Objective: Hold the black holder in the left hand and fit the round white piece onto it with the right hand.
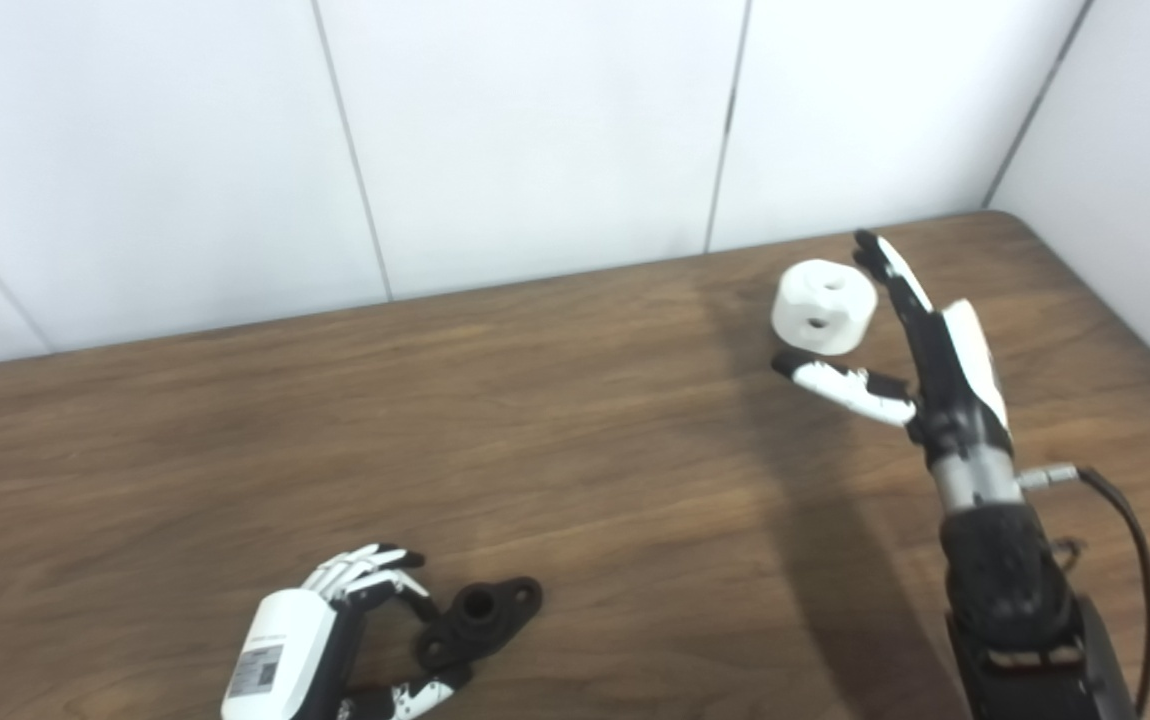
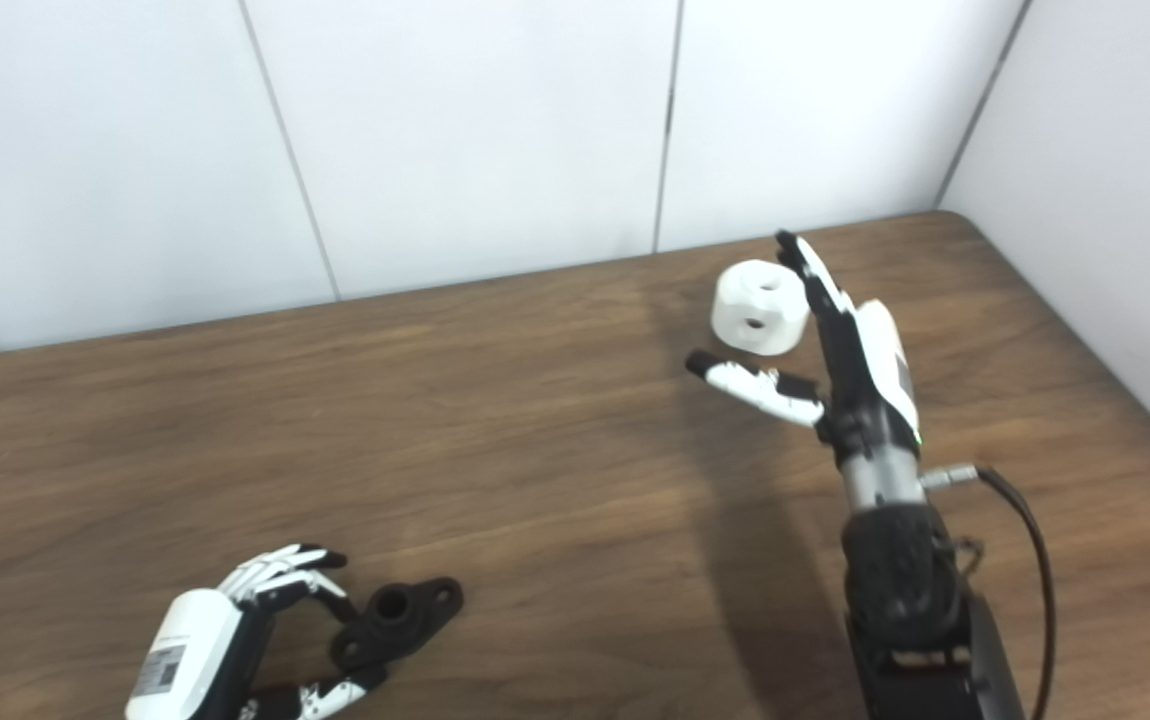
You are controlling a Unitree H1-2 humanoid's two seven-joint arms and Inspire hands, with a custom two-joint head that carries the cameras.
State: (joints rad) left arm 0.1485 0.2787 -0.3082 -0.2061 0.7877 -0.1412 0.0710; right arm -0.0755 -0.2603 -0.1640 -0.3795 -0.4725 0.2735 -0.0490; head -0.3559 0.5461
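Left hand (image 1: pixel 310 640): cut off at the wrist by the bottom edge; its palm faces away from the camera, so any contact between its fingers (image 1: pixel 365 570) and the black holder (image 1: pixel 478 620) cannot be told.
Black holder: near end partly covered by the thumb.
Right hand (image 1: pixel 920 350): seen edge-on; whether it touches the round white piece (image 1: pixel 824 306) is unclear (they overlap in both views).
Right forearm: cropped at the bottom edge.
Bench (image 1: pixel 575 450): runs out of frame left, right and below.
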